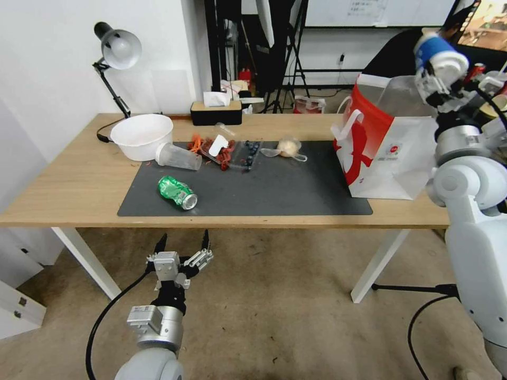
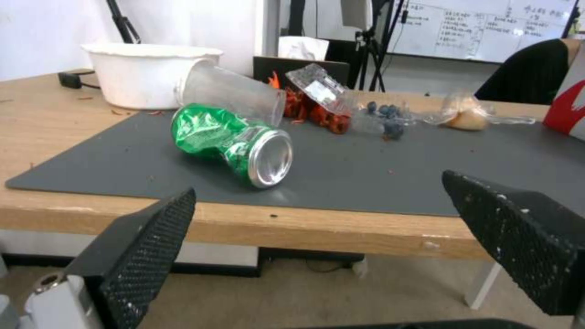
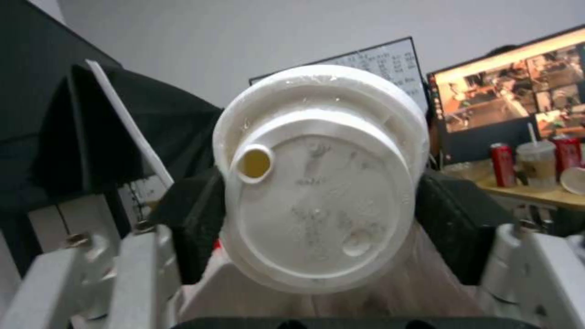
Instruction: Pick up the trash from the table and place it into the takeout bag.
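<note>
Overhead, the right gripper [image 1: 441, 71] clamped the cup [image 1: 438, 53] tilted, lid toward the wrist, above the bag [image 1: 391, 153]. Left gripper [image 1: 182, 245] hung open below the table [image 1: 79, 179] edge.

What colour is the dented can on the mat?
Green, with a silver end; the can shows best in the left wrist view.

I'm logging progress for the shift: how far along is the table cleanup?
A clear plastic container visibly bagged already. In hand: right gripper holds the blue cup above the takeout bag. Left: green can, clear cup, wrapped lump. Left gripper waits open below the table edge.
</note>
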You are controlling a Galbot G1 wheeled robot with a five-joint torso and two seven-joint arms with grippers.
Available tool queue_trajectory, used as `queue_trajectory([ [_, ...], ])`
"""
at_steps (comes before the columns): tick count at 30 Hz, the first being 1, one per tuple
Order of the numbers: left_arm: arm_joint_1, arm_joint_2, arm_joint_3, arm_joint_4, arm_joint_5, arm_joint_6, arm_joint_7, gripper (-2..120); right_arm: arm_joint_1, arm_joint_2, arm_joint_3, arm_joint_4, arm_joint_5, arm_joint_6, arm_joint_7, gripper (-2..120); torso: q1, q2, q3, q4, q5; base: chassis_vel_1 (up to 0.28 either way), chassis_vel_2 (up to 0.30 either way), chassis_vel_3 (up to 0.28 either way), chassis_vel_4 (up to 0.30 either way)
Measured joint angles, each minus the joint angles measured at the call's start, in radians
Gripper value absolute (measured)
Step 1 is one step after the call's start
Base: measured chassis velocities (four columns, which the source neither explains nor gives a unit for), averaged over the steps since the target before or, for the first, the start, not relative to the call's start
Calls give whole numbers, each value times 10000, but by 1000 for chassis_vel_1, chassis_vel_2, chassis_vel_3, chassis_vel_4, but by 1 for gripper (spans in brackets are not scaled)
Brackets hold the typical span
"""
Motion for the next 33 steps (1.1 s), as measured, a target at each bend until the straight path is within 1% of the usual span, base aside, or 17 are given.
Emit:
queue_trajectory([
  [1, 0, 0, 0, 0, 0, 0, 0, 100, 0, 0, 0, 0, 0, 0, 0, 71, 0, 0, 0, 0, 0, 0, 0, 0, 0],
  [3, 22, 0, 7, -25, 16, -23, 12, 100, -21, 9, 2, 16, 0, -84, 59, 80, 0, 0, 0, 2, -3, 0, 0, 0, 0],
  [4, 35, 2, 7, -35, 18, -29, 16, 100, -23, 22, 2, 30, 3, -122, 95, 86, 1, 0, 0, 2, -2, 0, 0, 0, 0],
  [5, 35, 2, 7, -35, 18, -29, 16, 100, -23, 22, 2, 30, 3, -122, 95, 86, 1, 0, 0, 2, -2, 0, 0, 0, 0],
  [8, 62, 12, -8, -73, 21, -48, 19, 100, -23, 70, -25, 84, 19, -209, 195, 97, 0, 0, 0, 1, -2, 0, 0, 0, 0],
  [14, 96, 17, -18, -102, 21, -87, 20, 100, 8, 101, -58, 166, 85, -326, 354, 100, 0, 0, 0, 2, -3, 0, 0, 0, 0],
  [17, 108, 21, -20, -112, 20, -105, 21, 100, 2, 96, -44, 213, 297, -163, 233, 100, 0, 0, 0, 1, -1, 0, 0, 0, 0],
  [19, 109, 22, -22, -121, 20, -107, 23, 100, -182, 87, 26, 500, 1009, 348, -476, 100, 0, 0, -1, 2, -4, 0, 0, 0, 0],
  [20, 109, 22, -22, -122, 21, -108, 24, 100, -396, 86, 58, 719, 1394, 702, -1107, 100, 0, -1, 0, 3, -3, 0, 0, 0, 0],
  [21, 109, 22, -22, -122, 21, -108, 24, 100, -396, 86, 58, 719, 1394, 702, -1107, 100, 0, -1, 0, 3, -3, 0, 0, 0, 0],
  [24, 98, 20, -19, -122, 21, -108, 28, 100, -1363, 92, 63, 1487, 1892, 1395, -2771, 100, 0, 0, -1, 1, -5, 0, 0, 0, 0],
  [25, 98, 20, -19, -122, 21, -108, 28, 100, -1363, 92, 63, 1487, 1892, 1395, -2771, 100, 0, 0, -1, 1, -5, 0, 0, 0, 0],
  [27, 91, 21, -15, -122, 20, -108, 33, 100, -2265, 139, -130, 2054, 1591, 1522, -3381, 100, 0, 0, -1, -1, -3, 0, 0, 0, 0],
  [28, 91, 21, -15, -122, 20, -108, 33, 100, -2265, 139, -130, 2054, 1591, 1522, -3381, 100, 0, 0, -1, -1, -3, 0, 0, 0, 0],
  [31, 83, 21, -8, -99, 19, -111, 35, 100, -3457, 381, -553, 2639, 118, 1572, -3699, 100, 0, 0, -1, 1, -5, 0, 0, 0, 0],
  [32, 83, 21, -8, -99, 19, -111, 35, 100, -3457, 381, -553, 2639, 118, 1572, -3699, 100, 0, 0, -1, 1, -5, 0, 0, 0, 0],
  [33, 72, 18, -2, -81, 18, -114, 36, 100, -3863, 511, -714, 2765, -579, 1630, -3745, 100, 0, 0, -2, 2, -3, 0, 0, 0, 0],
])
